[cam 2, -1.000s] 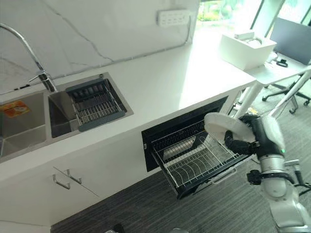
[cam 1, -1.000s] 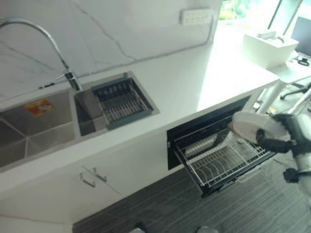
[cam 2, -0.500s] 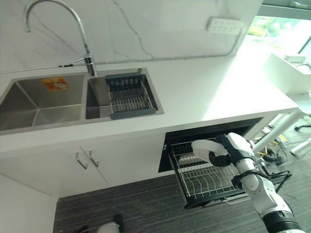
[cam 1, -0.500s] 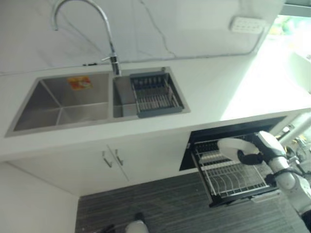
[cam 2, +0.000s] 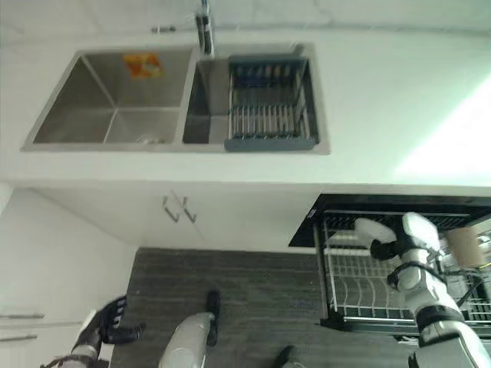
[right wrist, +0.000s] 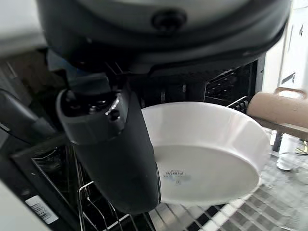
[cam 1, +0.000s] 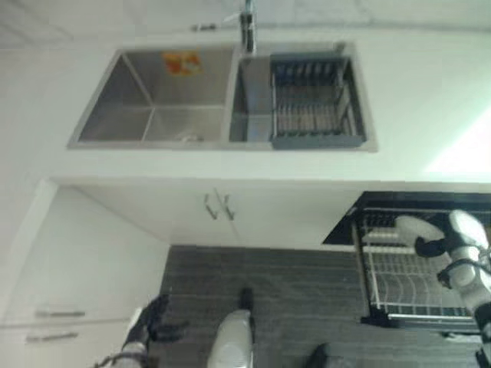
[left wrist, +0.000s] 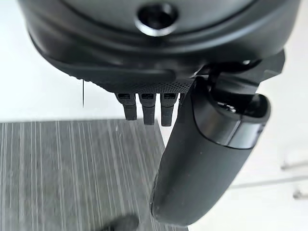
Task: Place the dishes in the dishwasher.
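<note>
A white shallow dish (right wrist: 207,159) is in my right hand (cam 2: 386,248), whose thumb (right wrist: 115,149) curls over its rim. Hand and dish (cam 2: 370,228) hover over the rear left part of the dishwasher's pulled-out wire rack (cam 2: 360,287), under the counter edge. In the left eye view the same dish (cam 1: 410,228) sits just above the rack (cam 1: 406,284). My left hand (cam 1: 150,325) hangs low over the floor at the lower left, far from the dishwasher, fingers (left wrist: 147,106) relaxed and holding nothing.
A steel double sink (cam 1: 153,100) with a dark drainer basket (cam 1: 313,103) and a faucet (cam 1: 247,31) is set in the white counter (cam 1: 430,92). Cabinet handles (cam 1: 217,207) stand below it. A tan object (cam 2: 464,247) lies right of the rack. The floor (cam 1: 291,291) is dark and striped.
The camera has tipped downward, so the whole scene has shifted. My right hand still holds the dish over the rack, now close above its rear wires. The left hand has come into view.
</note>
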Motion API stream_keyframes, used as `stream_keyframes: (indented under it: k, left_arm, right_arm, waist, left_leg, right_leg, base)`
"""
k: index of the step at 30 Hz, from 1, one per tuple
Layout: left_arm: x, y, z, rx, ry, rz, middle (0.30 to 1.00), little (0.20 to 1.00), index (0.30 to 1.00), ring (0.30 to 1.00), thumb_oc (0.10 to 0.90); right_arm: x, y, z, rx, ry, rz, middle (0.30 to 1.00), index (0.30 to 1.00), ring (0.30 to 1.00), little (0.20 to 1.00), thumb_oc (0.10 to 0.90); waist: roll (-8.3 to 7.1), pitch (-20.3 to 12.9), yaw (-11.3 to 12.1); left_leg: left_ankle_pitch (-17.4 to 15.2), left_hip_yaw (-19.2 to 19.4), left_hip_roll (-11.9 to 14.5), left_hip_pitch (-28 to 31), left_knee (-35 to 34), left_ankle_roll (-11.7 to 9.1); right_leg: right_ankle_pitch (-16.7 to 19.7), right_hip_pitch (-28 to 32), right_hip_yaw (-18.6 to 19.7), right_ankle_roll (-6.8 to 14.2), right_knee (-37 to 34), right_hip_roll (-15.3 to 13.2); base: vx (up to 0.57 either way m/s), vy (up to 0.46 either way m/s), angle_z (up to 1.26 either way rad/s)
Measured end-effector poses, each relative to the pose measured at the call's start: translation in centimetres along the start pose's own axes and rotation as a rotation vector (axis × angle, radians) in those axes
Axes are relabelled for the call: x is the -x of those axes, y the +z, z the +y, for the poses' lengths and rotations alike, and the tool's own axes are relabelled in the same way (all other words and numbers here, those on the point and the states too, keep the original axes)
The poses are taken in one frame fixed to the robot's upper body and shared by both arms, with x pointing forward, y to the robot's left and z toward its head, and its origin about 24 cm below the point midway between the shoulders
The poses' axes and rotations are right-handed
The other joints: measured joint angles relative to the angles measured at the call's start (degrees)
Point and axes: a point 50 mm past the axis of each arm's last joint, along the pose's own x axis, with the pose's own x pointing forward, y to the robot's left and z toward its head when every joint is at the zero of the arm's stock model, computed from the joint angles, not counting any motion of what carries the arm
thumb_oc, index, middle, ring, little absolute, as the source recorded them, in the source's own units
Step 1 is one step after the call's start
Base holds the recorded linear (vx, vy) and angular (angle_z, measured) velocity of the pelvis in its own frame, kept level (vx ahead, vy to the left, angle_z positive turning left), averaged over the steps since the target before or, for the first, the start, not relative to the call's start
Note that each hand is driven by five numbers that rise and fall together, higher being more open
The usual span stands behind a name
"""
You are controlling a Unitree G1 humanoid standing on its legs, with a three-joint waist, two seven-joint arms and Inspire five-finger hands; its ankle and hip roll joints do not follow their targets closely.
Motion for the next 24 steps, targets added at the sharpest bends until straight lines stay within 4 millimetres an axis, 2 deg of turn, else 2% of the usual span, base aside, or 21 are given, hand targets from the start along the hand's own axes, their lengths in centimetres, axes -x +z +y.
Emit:
stream_keyframes:
  k: [1,7,12,13,14,15,19,24]
  left_arm:
    - [-0.4,0.8,0.0,0.005,0.011,-0.037,0.900,0.900,0.900,0.900,0.800]
    - [0.1,-0.2,-0.4,-0.004,0.003,-0.027,0.900,0.900,0.900,0.900,0.800]
    - [0.0,0.3,-0.5,0.028,-0.006,-0.058,0.900,0.900,0.900,0.900,0.800]
    - [0.0,0.3,-0.5,0.031,-0.005,-0.058,0.900,0.900,0.900,0.900,0.800]
    - [-0.1,0.4,-0.6,0.031,-0.011,-0.061,0.900,0.900,0.900,0.900,0.800]
    - [-0.1,0.4,-0.7,0.030,-0.023,-0.063,0.900,0.900,0.900,0.900,0.800]
    - [-0.3,0.7,-1.3,0.021,-0.064,-0.069,0.900,0.900,0.900,0.900,0.800]
    - [-0.5,0.8,-1.5,0.018,-0.098,-0.057,0.900,0.900,0.900,0.900,0.800]
  right_arm:
    - [-0.4,0.1,-0.6,-0.008,-0.034,0.023,0.300,0.300,0.300,0.300,0.400]
    - [-0.5,-0.1,-0.8,0.031,-0.070,0.046,0.300,0.300,0.300,0.300,0.400]
    - [-0.2,0.4,0.8,0.057,0.011,0.041,0.300,0.300,0.300,0.300,0.400]
    - [-0.1,0.6,1.2,0.048,0.030,0.038,0.512,0.512,0.512,0.512,0.541]
    - [-0.1,0.8,1.6,0.034,0.047,0.037,0.679,0.679,0.679,0.679,0.653]
    - [-0.2,1.1,1.6,0.024,0.060,0.036,0.900,0.900,0.900,0.900,0.800]
    - [-0.2,1.1,2.4,-0.087,0.149,0.090,0.900,0.900,0.900,0.900,0.800]
    - [0.2,0.4,3.5,-0.371,0.258,0.206,0.900,0.900,0.900,0.900,0.800]
  waist:
    - [0.96,1.38,0.63]
    - [0.86,1.83,0.42]
    - [0.88,1.81,0.26]
    - [0.87,1.80,0.22]
    - [0.87,1.79,0.03]
    - [0.88,1.78,-0.05]
    - [0.70,1.65,-1.00]
    - [0.73,1.14,-1.78]
  left_leg:
    - [0.66,-0.08,-0.25,-0.42,-0.82,0.01]
    - [0.61,-0.03,-1.34,-0.62,-1.48,0.16]
    - [0.69,-0.05,-1.71,-1.15,-1.82,0.31]
    - [0.69,-0.07,-1.68,-1.12,-1.82,0.32]
    - [0.69,-0.07,-1.65,-1.10,-1.82,0.32]
    - [0.69,-0.08,-1.66,-1.05,-1.82,0.32]
    - [0.73,-0.07,-1.66,-0.78,-1.80,0.37]
    - [0.74,0.65,-1.74,-0.14,-1.98,0.48]
  right_leg:
    - [-0.35,-1.11,0.00,-0.26,0.91,-0.36]
    - [-0.81,-1.71,-0.06,0.17,1.23,-1.57]
    - [-0.79,-2.08,-0.30,0.28,1.23,-1.91]
    - [-0.78,-2.04,-0.36,0.28,1.23,-1.88]
    - [-0.78,-2.03,-0.36,0.27,1.23,-1.86]
    - [-0.78,-1.94,-0.38,0.27,1.22,-1.87]
    - [-0.80,-1.78,-0.42,0.25,1.27,-1.94]
    - [-0.77,-1.82,0.54,0.21,1.64,-2.23]
  base:
    - [-0.10,-0.048,0.09]
    - [-0.04,-0.005,0.04]
    - [-0.01,-0.006,0.02]
    - [-0.03,-0.014,0.00]
    - [0.00,0.000,0.00]
    - [0.00,0.000,0.00]
    - [-0.02,0.010,0.01]
    - [-0.01,0.033,-0.06]
